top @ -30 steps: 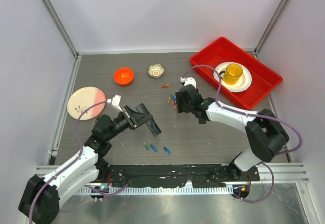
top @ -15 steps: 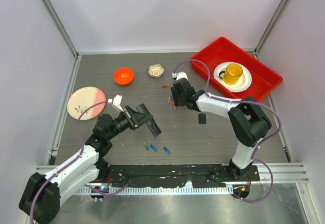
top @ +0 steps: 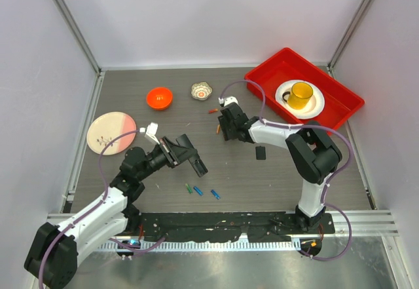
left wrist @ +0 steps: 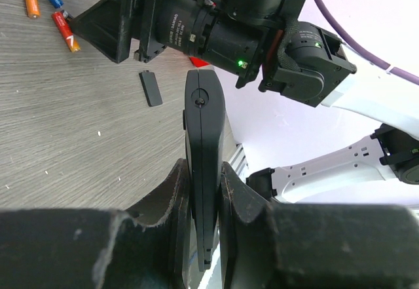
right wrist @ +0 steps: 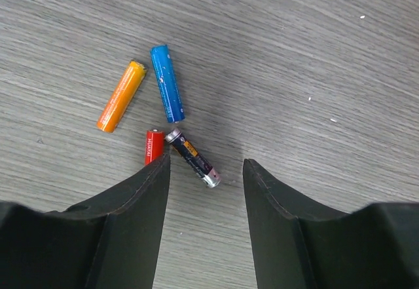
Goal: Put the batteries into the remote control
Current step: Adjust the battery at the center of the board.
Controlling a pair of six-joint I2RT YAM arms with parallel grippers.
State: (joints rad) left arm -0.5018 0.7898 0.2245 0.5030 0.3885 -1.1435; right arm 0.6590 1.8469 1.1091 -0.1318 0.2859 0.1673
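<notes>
A: Left arm pose?
B: It is reaching up and right from its base, elbow bent. The left gripper [left wrist: 203,184] is holding the remote [left wrist: 201,125] edge-on above the table [top: 131,92], jaws clamped around its middle, both ends sticking out past the fingers.

A: Right arm?
B: It is folding at the elbow and stretching left toward mid-table. The right gripper [right wrist: 206,164] is pointing down over a cluster of batteries [top: 221,129], jaws standing apart with nothing held.

A: What is lying under it?
B: The dark battery [right wrist: 192,158] is sitting at the mouth of the gap. The red battery [right wrist: 153,146] is slipping partly behind one finger. The orange battery [right wrist: 122,96] and blue battery [right wrist: 167,83] are lying just beyond. I cannot tell whether the fingers are touching any.

A: Anything else?
B: A small black cover [top: 260,153] is lying flat beside the right forearm.
</notes>
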